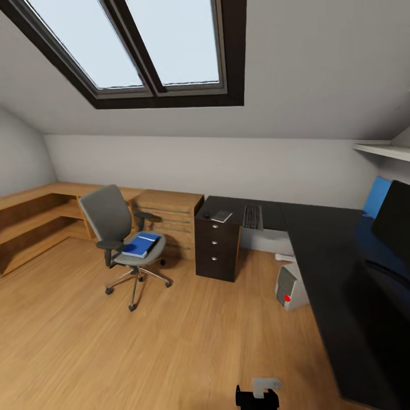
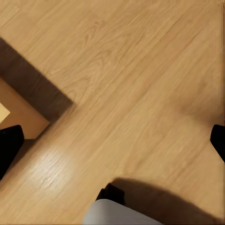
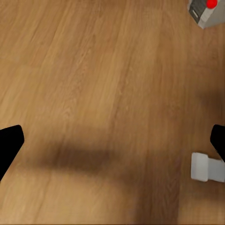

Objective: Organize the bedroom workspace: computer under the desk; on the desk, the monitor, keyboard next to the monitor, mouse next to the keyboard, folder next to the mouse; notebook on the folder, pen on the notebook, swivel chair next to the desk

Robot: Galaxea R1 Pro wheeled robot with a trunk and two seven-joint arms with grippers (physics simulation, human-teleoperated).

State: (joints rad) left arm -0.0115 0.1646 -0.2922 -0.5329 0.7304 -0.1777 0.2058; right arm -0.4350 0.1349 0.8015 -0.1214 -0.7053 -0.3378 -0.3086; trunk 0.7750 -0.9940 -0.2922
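Note:
The grey swivel chair (image 1: 114, 225) stands on the wood floor left of the desk, with the blue folder (image 1: 141, 245) lying on its seat. The black L-shaped desk (image 1: 319, 250) runs along the back wall and the right side. On its far stretch lie the dark keyboard (image 1: 252, 217) and a flat grey notebook-like item (image 1: 222, 216). The black monitor (image 1: 393, 219) stands at the right. The grey computer tower (image 1: 289, 287), also in the right wrist view (image 3: 206, 10), sits on the floor under the desk. My left gripper (image 2: 112, 143) and right gripper (image 3: 112, 143) hang open over bare floor.
A black drawer unit (image 1: 217, 250) supports the desk's left end, beside a wooden drawer chest (image 1: 169, 219). Low wooden shelving (image 1: 34, 222) lines the left wall. A sloped ceiling with a skylight (image 1: 148, 45) is overhead. A wide stretch of wood floor (image 1: 171, 341) lies before me.

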